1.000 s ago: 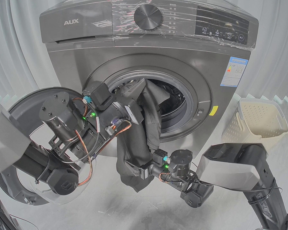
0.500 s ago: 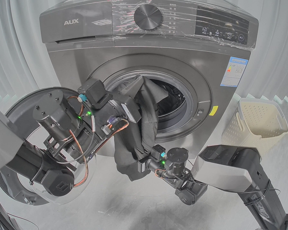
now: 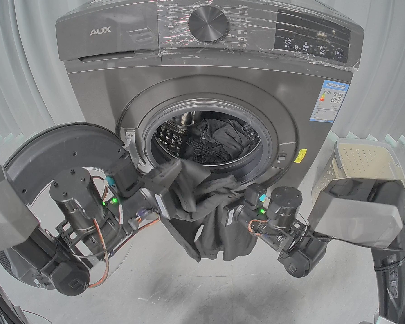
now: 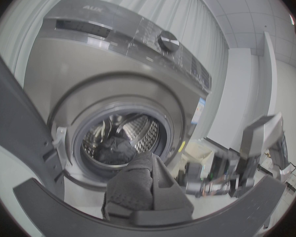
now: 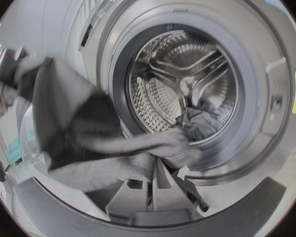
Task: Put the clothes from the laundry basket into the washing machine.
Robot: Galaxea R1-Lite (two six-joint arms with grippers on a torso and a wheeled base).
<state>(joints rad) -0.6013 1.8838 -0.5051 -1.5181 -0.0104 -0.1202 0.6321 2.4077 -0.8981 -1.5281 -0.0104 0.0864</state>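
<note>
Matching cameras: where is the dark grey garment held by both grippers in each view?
Head view: dark grey garment hangs centre, below the round drum opening.
Left wrist view: garment bunched close up, before the opening.
Right wrist view: garment stretched close up, beside the opening.
Shared landmark: that opening.

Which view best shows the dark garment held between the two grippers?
The head view: the whole dark garment hangs in front of the washing machine, stretched between the left gripper and right gripper. The left wrist view shows a bunched corner in its fingers, and the right wrist view shows a blurred stretch.
</note>
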